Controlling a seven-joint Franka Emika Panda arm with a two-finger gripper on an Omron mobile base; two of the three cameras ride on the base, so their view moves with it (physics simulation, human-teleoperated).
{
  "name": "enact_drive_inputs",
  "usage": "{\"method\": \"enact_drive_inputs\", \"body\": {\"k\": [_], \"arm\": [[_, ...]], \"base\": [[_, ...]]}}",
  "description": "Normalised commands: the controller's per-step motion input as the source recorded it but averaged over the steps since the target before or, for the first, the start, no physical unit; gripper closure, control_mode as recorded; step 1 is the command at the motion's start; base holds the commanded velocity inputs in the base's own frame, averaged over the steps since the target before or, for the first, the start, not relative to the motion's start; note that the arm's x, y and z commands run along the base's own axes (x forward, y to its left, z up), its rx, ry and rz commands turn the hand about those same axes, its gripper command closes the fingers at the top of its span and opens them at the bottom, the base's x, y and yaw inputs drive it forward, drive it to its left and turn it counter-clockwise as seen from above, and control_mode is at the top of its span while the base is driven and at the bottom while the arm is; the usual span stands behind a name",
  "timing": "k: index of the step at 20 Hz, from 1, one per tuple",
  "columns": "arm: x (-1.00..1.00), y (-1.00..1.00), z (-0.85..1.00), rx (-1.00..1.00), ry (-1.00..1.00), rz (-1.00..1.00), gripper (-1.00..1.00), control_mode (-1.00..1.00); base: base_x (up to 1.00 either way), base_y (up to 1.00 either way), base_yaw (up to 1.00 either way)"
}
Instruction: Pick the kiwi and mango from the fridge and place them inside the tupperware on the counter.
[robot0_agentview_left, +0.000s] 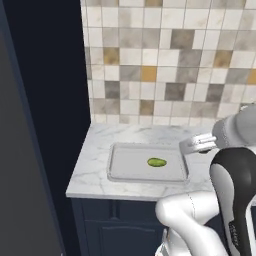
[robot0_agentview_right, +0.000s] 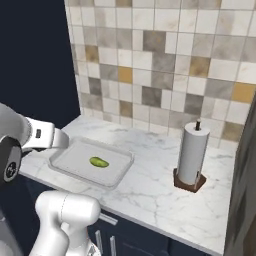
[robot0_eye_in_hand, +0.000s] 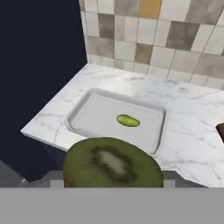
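Marble worktop (robot0_agentview_left: 95, 165) with the tray-like tupperware (robot0_agentview_left: 120, 165) on it

Green mango (robot0_agentview_left: 156, 162) lies inside the tupperware, a little right of its middle. Right of that, in the left base view, the claw (robot0_agentview_left: 200, 143) hovers just past the container's right rim; the hand view shows it pinching the kiwi (robot0_eye_in_hand: 113, 164), cut face up, above the near rim. Farther right, a paper-towel roll (robot0_agentview_right: 192, 154) stands upright on the worktop, well apart.

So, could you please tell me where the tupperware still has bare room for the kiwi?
The tupperware floor is bare left of the mango, toward the dark cabinet side, and along its front rim. The kiwi sits in the jaws.
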Motion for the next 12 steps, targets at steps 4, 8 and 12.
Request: {"method": "enact_drive_inputs", "body": {"k": [4, 8, 12], "arm": [[0.64, 0.00, -0.28, -0.01, 0.83, 0.28, 1.00, -1.00], [0.62, 0.00, -0.39, -0.06, 0.65, 0.28, 1.00, -1.00], [0.50, 0.00, -0.48, -0.05, 0.17, 0.27, 1.00, -1.00]], "base": [[0.00, 0.00, 0.00], [0.00, 0.00, 0.00], [0.00, 0.00, 0.00]]}}
